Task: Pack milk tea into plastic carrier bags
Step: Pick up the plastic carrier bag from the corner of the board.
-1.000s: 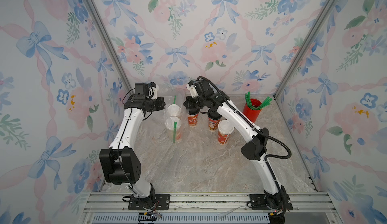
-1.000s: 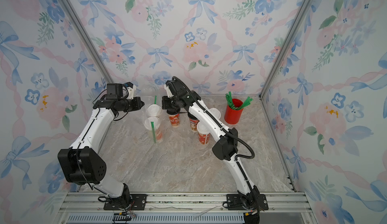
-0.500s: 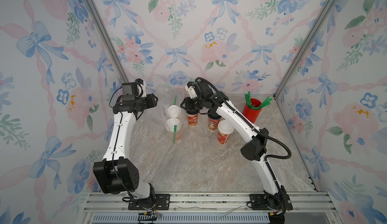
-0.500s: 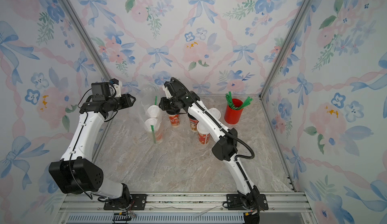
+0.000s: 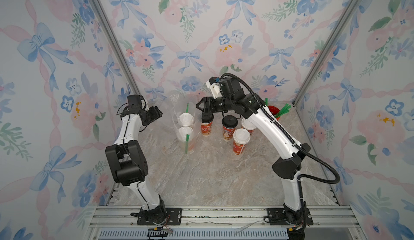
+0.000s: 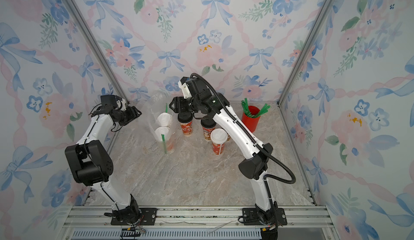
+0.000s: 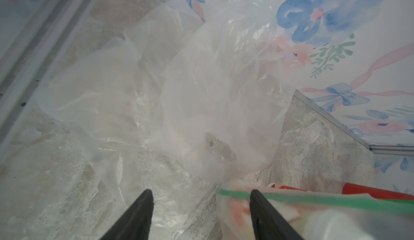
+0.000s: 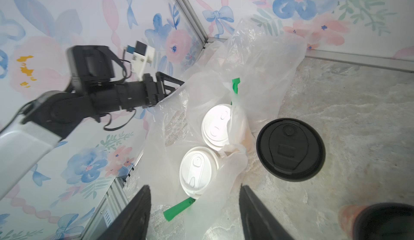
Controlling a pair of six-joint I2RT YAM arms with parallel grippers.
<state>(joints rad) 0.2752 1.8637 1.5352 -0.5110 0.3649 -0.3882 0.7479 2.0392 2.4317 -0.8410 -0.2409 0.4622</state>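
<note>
- Left gripper (image 5: 159, 113), left of centre in both top views, is open. Its wrist view shows the two dark fingers (image 7: 143, 207) spread apart with nothing clamped between them.
- The plastic carrier bag (image 5: 171, 110) stands just right of that gripper, mouth gaping upward. Whether the fingertips touch its left edge cannot be told.
- Inside the bag stand two milk tea cups with white lids, one behind (image 5: 186, 119) and one in front (image 5: 185, 131), close together. One green straw (image 5: 187, 108) rises at the back and another (image 5: 186, 142) leans against the front.
- Right gripper (image 5: 198, 105), at centre frame, is open and holds nothing. It hangs beside the bag's upper right edge, tips pointing left.
- A black-lidded milk tea cup (image 5: 207, 126) stands directly under that gripper, just right of the bag. A second (image 5: 229, 125) stands further right.
- Two white-lidded cups, (image 5: 241, 139) and (image 5: 248, 124), stand right of those, the rear one partly hidden by the arm.
- A red cup of green straws (image 6: 251, 119) sits at the far right of the desk (image 5: 201, 173).
</note>
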